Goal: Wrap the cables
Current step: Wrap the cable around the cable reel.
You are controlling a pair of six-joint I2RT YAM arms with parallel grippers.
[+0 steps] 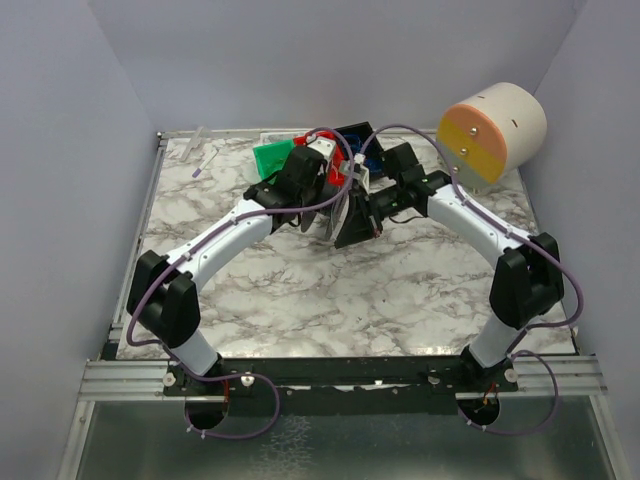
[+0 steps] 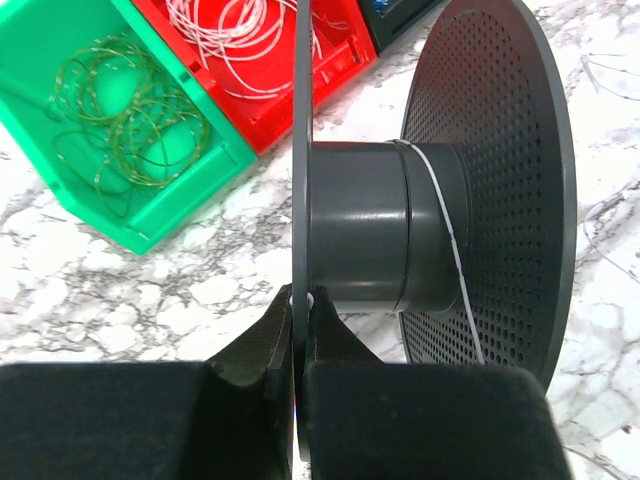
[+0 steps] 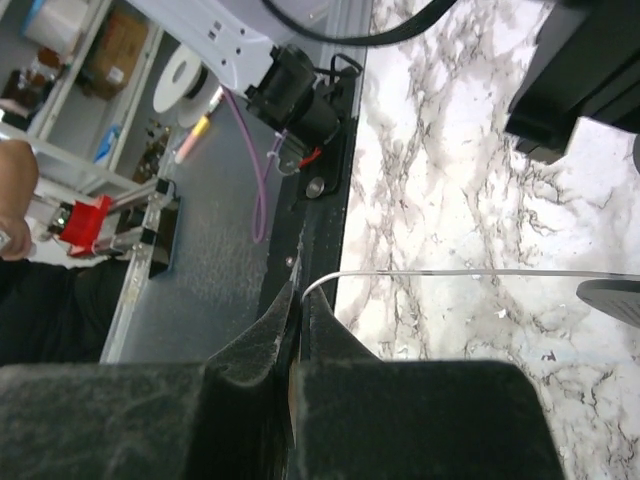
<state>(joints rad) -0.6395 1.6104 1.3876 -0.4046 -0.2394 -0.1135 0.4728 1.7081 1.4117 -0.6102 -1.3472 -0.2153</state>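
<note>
Winding of one whitish cable (image 3: 450, 272) onto the spool (image 2: 360, 225) is the step in hand, and I judge it early: only a single strand shows across the hub. Your left gripper (image 2: 298, 300) is pressed together on the rim of the spool's solid flange, holding it on edge towards the middle of the table's (image 1: 330, 300) far edge. Your right gripper (image 3: 297, 290) pinches the cable. From those fingers the cable runs straight and taut towards the spool, its long axis along that line; on the hub it crosses at a slant, not square. The spool's own axis lies level, roughly from one arm to the other. Other cables lie as loose coils in the green bin (image 2: 150, 225) and red bin (image 2: 330, 70) by the far edge. The next move, in my judgement, calls for you to carry the right gripper round the hub under steady tension, keeping the strand between the flanges
</note>
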